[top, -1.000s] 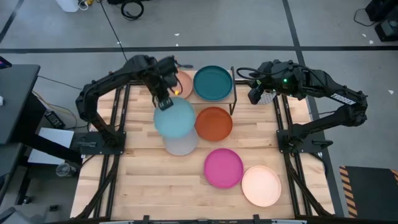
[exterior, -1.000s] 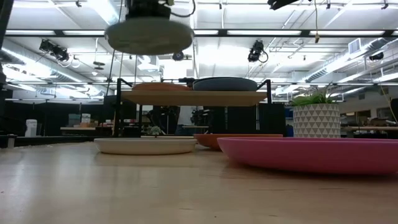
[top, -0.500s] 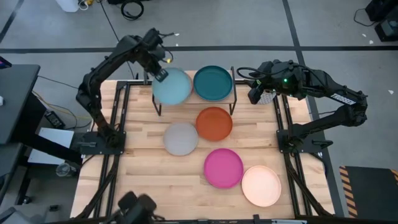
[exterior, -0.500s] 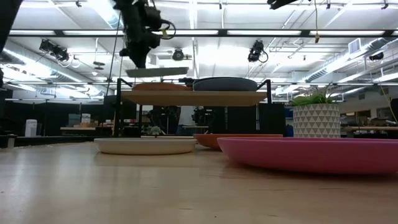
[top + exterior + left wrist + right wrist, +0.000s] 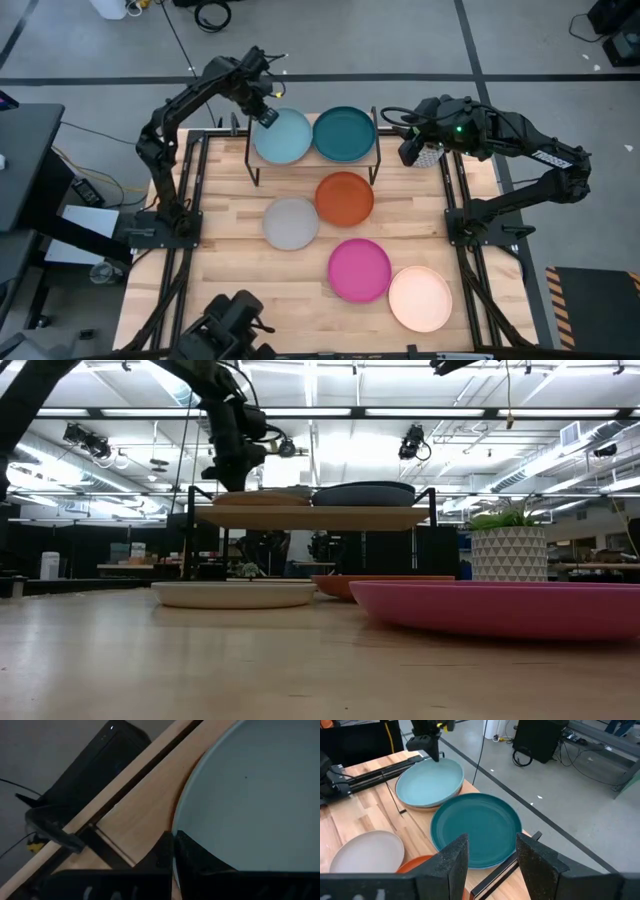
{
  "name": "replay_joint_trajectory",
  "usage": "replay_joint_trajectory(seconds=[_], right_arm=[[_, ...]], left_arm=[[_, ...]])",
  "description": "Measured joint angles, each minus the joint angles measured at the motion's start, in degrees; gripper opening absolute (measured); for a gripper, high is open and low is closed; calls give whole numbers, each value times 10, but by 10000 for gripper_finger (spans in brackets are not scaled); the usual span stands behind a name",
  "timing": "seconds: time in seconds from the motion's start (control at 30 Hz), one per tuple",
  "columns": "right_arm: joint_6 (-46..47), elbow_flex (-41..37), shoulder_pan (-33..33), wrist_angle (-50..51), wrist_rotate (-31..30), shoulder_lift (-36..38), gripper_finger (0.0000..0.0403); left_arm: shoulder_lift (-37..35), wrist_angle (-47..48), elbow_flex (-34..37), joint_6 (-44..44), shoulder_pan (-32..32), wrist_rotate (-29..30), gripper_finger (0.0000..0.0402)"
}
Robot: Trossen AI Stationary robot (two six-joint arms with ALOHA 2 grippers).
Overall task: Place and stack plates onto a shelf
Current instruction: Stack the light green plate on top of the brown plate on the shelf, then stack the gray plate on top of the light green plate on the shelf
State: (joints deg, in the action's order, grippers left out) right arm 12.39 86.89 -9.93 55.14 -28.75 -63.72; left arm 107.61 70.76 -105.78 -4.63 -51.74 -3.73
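The light blue-green plate (image 5: 284,136) lies on the tan plate (image 5: 418,806) on the left half of the shelf (image 5: 310,517). The dark teal plate (image 5: 343,133) rests flat on the right half. My left gripper (image 5: 266,116) is at the light plate's far-left rim, shut on it. My right gripper (image 5: 492,865) hangs open off the shelf's right end, touching nothing. On the table lie the orange plate (image 5: 344,198), the grey plate (image 5: 291,222), the magenta plate (image 5: 359,269) and the cream plate (image 5: 420,298). No blue plate shows. My left gripper pinches the light blue-green plate's rim (image 5: 182,822) on its far-left side, one finger (image 5: 192,857) over the inside of the rim and the other outside it. The fingers come slanting down from the far left. The plate sits about level on the tan plate.
The shelf's thin black legs (image 5: 250,172) stand on the slatted table (image 5: 230,290) near its far edge. A potted plant (image 5: 508,550) stands on the table near its far edge on the right. Bare wood lies along the table's left side and near-left corner.
My left gripper has carried the light blue-green plate from high above the grey plate toward the far edge and down onto the tan plate on the shelf. It has stayed shut on the rim throughout. The grey plate, covered from above before, now shows whole.
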Motion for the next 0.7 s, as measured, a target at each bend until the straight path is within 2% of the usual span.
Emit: replay_joint_trajectory(seconds=[0.27, 0.4, 0.53, 0.6, 0.7], right_arm=[[-4, 0, 0, -4, -2, 0, 170], [-7, 0, 0, -7, -2, 0, 170], [-9, 0, 0, -7, -2, 0, 170], [-9, 0, 0, -7, -2, -1, 170], [-18, 0, 0, -6, 12, -8, 170]], left_arm=[[1, 14, 0, -6, 1, 19, 16], [1, 5, 0, -5, 1, 21, 51], [1, -3, -10, -6, -2, 19, 104], [0, -7, -36, -20, -5, -9, 129], [-24, -8, -76, -81, 9, -81, 151]])
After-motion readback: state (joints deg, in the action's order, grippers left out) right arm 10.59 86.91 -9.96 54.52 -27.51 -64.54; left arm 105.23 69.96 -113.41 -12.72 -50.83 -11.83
